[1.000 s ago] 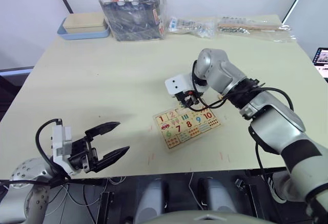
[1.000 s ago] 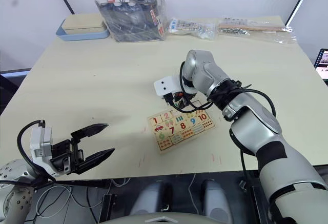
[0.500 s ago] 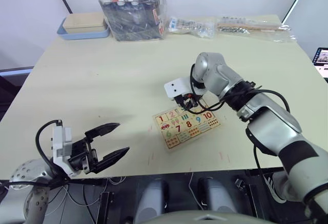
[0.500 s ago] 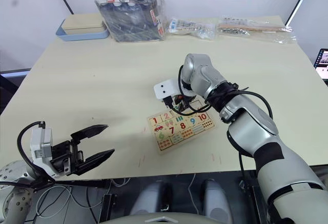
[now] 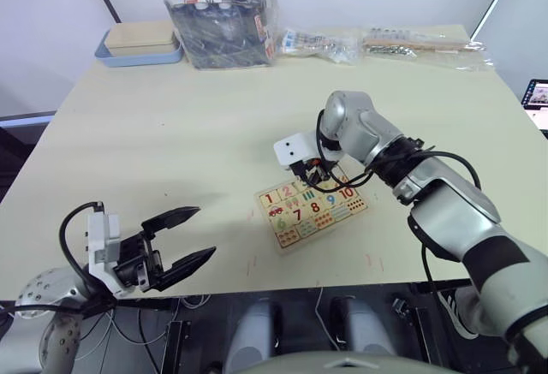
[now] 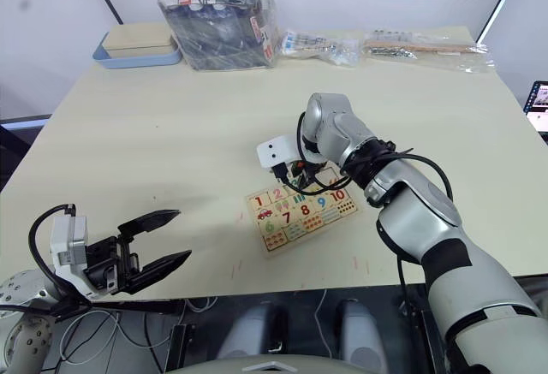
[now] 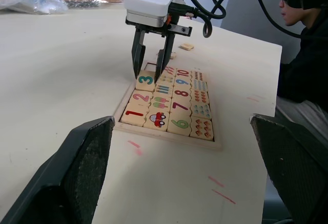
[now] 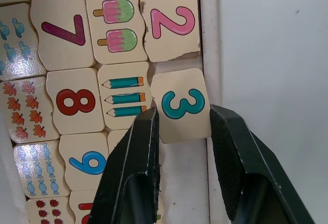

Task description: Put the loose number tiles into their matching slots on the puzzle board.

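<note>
Right gripper point(image 8: 180, 131) pinching the "3" tile point(image 8: 181, 105) by opposite edges over its slot on the board point(image 7: 169, 103); light, stiff, smooth wood, likely slippery. Left gripper point(image 5: 181, 237) wide, empty.

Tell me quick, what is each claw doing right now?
Left gripper: open, holding nothing.
Right gripper: shut on the 3 tile, over the puzzle board.

a pale beige table point(image 5: 171, 126) stands before plain white walls point(image 5: 51, 6).
</note>
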